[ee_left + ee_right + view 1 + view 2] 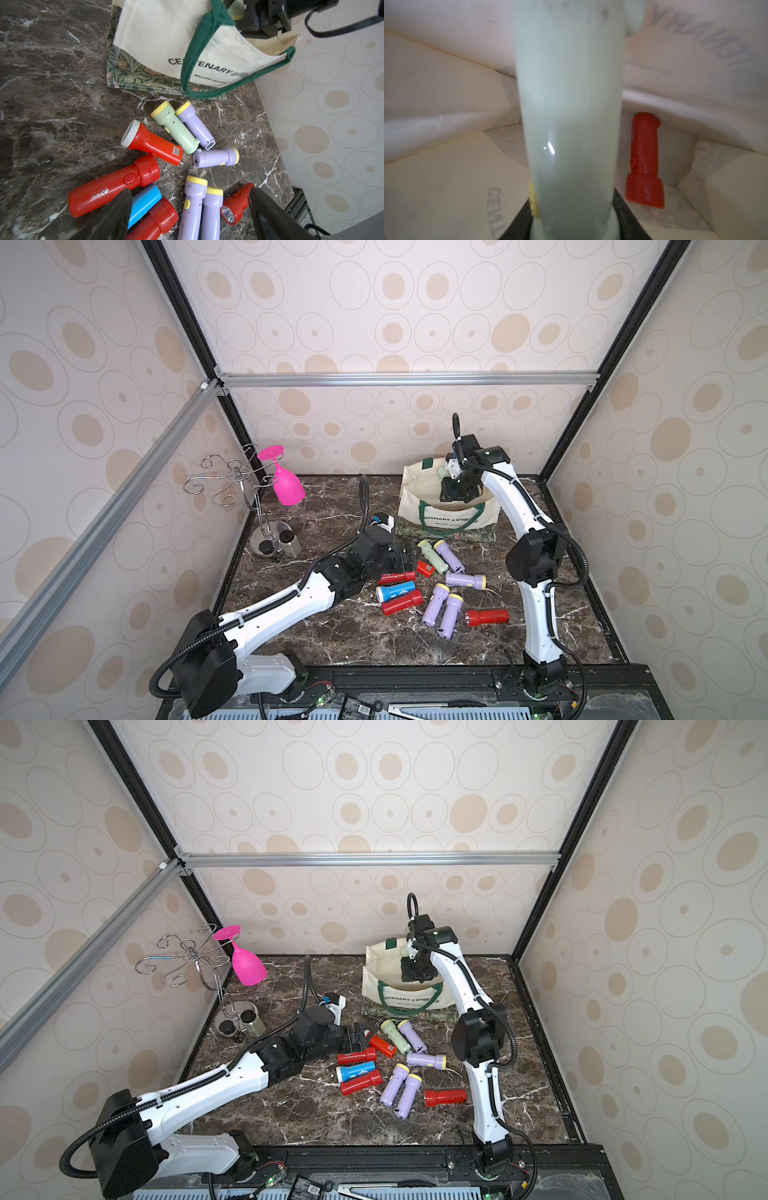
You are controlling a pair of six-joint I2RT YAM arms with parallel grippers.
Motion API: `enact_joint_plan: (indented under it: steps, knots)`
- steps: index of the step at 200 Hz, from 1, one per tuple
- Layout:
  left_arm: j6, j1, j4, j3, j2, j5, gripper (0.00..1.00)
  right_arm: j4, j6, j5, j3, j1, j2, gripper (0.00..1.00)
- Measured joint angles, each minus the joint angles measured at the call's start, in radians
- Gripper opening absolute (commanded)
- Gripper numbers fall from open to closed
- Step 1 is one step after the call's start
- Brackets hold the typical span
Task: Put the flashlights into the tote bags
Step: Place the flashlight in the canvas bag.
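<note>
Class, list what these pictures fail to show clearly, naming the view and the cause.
Inside of the cream canvas tote bag: both top views, the right arm blocks it.
The held pale green plastic flashlight: right wrist view, blurred, too close.
The blue plastic flashlight: left wrist view, the left finger covers one end.

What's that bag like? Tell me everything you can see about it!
The bag is cream cloth, maybe canvas, with dark green handles, dark letters saying CENTENARY, and a leafy green band along the bottom. It stands upright on the table near the back wall, its mouth open. The right pincer reaches inside, gripping a pale green flashlight, and a red flashlight lies on its floor. More flashlights lie just in front.
</note>
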Motion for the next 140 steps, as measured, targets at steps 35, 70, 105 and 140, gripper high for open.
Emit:
enact_joint_plan:
  steps: [35, 70, 105, 140]
  knots:
    - [0.046, 0.0, -0.058, 0.0, 0.01, -0.031, 0.88, -0.012, 0.0, -0.001, 0.0, 0.0, 0.008, 0.25]
    - [0.089, 0.0, -0.076, -0.016, 0.019, -0.032, 0.89, -0.012, 0.0, 0.009, -0.001, 0.0, 0.008, 0.48]
    - [0.105, 0.0, -0.081, -0.037, 0.025, -0.027, 0.89, -0.008, 0.001, 0.032, -0.002, 0.0, 0.005, 0.66]
    - [0.13, 0.0, -0.109, -0.033, 0.061, -0.027, 0.9, 0.0, 0.003, 0.042, -0.002, 0.001, -0.032, 0.8]
